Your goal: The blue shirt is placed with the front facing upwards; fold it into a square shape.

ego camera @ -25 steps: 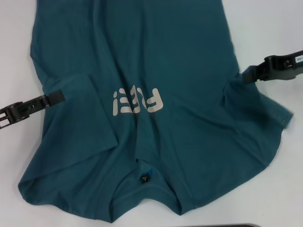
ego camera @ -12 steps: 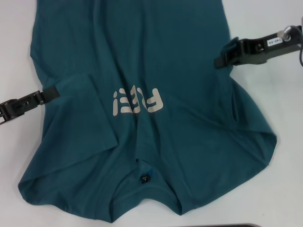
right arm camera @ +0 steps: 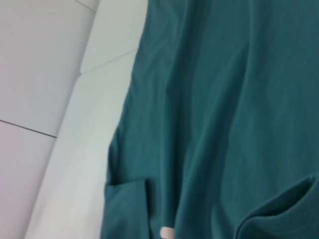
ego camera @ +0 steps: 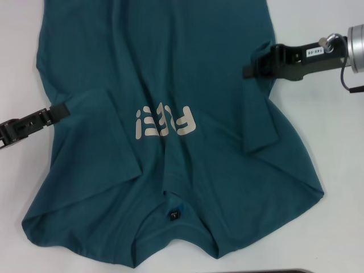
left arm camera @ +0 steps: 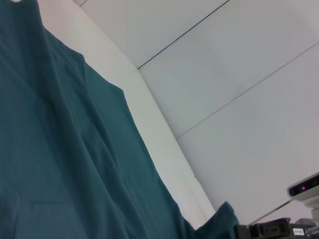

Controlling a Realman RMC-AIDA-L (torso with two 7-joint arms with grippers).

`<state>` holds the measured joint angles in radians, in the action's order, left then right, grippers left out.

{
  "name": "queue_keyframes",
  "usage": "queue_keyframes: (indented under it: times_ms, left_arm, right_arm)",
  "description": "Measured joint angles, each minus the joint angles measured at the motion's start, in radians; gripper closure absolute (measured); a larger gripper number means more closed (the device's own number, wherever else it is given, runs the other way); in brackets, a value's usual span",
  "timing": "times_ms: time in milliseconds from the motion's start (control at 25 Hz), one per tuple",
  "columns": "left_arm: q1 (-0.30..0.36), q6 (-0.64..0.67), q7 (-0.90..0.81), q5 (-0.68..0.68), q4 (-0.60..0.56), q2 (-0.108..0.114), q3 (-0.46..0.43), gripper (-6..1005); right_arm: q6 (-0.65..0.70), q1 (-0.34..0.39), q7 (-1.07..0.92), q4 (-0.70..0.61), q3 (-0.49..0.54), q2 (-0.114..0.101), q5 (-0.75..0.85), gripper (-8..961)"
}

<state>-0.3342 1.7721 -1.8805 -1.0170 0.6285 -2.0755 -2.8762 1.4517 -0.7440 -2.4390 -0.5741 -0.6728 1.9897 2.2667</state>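
Observation:
The blue shirt (ego camera: 170,74) lies front up on the white table, its pale lettering (ego camera: 165,122) at the middle and the collar with its black tag (ego camera: 172,215) toward me. My right gripper (ego camera: 250,69) is shut on the right sleeve, holding it lifted over the shirt's right side, with folded cloth (ego camera: 264,122) trailing below it. The left wrist view shows that gripper (left arm camera: 244,230) with bunched cloth in it. My left gripper (ego camera: 60,110) sits at the shirt's left edge, beside the sleeve (ego camera: 96,119) folded inward. In the right wrist view the shirt (right arm camera: 224,99) fills most of the picture.
Bare white table (ego camera: 330,182) shows to the right and left of the shirt. A dark object (ego camera: 273,271) sits at the near edge of the head view. The table's far edge (left arm camera: 164,164) and tiled floor show in the left wrist view.
My right gripper has moved inward and farther from me, dragging the right sleeve over the shirt body. The left gripper has drawn back a little toward the shirt's left edge.

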Motion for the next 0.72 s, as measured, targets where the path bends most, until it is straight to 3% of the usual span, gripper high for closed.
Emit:
queue_keyframes:
  times_ms: [200,440,720]
  left_arm:
    - [0.000,-0.001,0.000,-0.007,0.000,0.001,0.000,52]
    - [0.002,-0.001,-0.007,-0.025,-0.001,0.002,0.000,53]
    - [0.004,-0.001,-0.023,-0.025,0.002,0.002,0.000,54]
  right_arm:
    - [-0.038,0.005,0.001,0.016,-0.053,0.001,0.004,931]
    - [-0.044,0.002,-0.001,0.018,-0.080,0.000,0.005,721]
    - [-0.014,-0.001,-0.007,-0.026,-0.126,-0.023,0.017,562]
